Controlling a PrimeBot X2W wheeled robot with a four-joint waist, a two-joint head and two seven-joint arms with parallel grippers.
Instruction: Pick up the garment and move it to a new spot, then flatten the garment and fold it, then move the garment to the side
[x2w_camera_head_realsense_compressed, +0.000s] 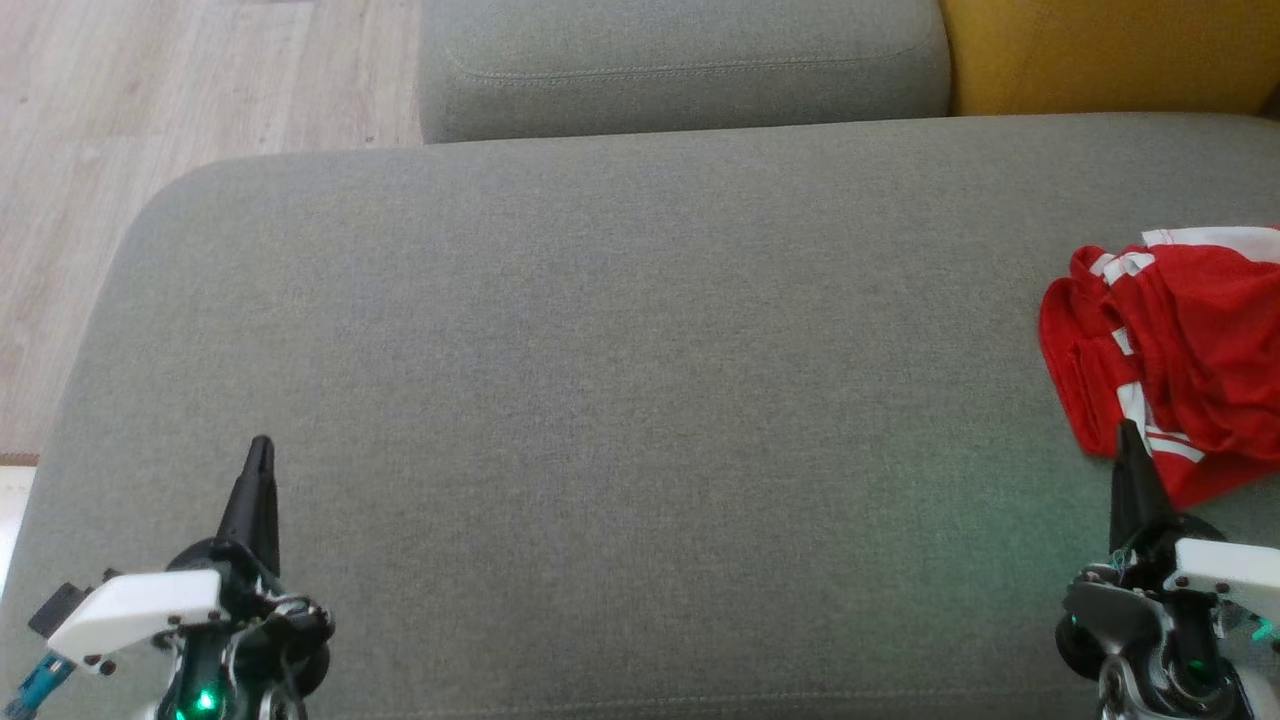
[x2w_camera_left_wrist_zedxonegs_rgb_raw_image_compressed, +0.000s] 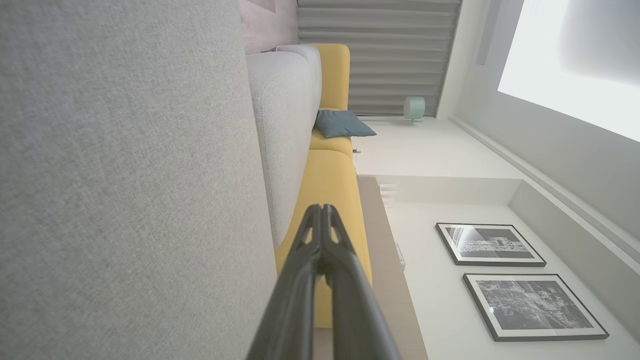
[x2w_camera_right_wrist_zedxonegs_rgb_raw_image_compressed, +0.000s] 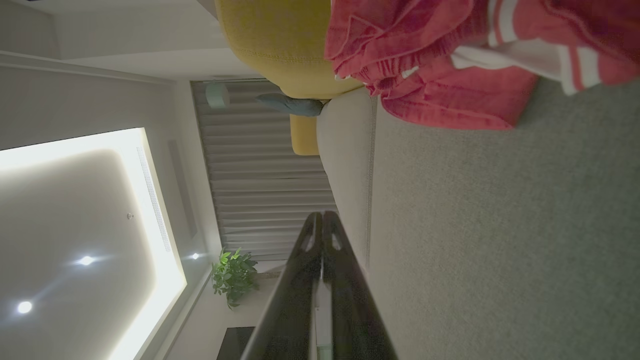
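Red garment (x2w_camera_head_realsense_compressed: 1190, 340), white-striped, crumpled in a heap at right edge of grey sofa seat (x2w_camera_head_realsense_compressed: 600, 400); left gripper (x2w_camera_head_realsense_compressed: 261, 445), right gripper (x2w_camera_head_realsense_compressed: 1128, 432): fingers pressed together.

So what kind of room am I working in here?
Most likely a home living room: a grey sofa with a yellow section beside it, framed pictures on the wall, and curtains with a potted plant.
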